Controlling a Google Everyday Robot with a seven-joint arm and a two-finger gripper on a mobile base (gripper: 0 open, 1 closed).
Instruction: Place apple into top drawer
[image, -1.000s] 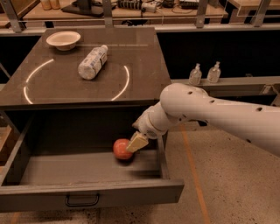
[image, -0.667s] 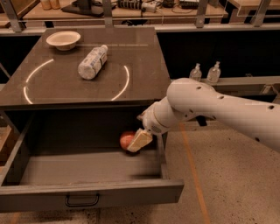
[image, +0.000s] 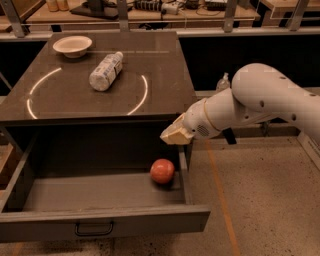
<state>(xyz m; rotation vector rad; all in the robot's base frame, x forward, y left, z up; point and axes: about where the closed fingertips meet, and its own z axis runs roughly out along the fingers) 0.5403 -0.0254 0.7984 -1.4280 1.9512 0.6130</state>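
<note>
Red with a paler patch, the apple (image: 162, 171) lies on the floor of the open drawer (image: 100, 220), just below our hand (image: 171, 135) and clear of it. It rests close to the drawer's side wall, the one that runs under the hand. The hand hangs at the front edge of the surface (image: 160, 65), above that same wall, at the end of the white arm (image: 260, 97). It carries nothing, and it is pressed nearly together. Well above and beyond the hand, a bottle (image: 106, 71) lies on its side on the surface. A white bowl (image: 72, 45) stands farther off still, near the far corner. The drawer's black handle (image: 93, 229) sits on the front panel, well below the hand.
</note>
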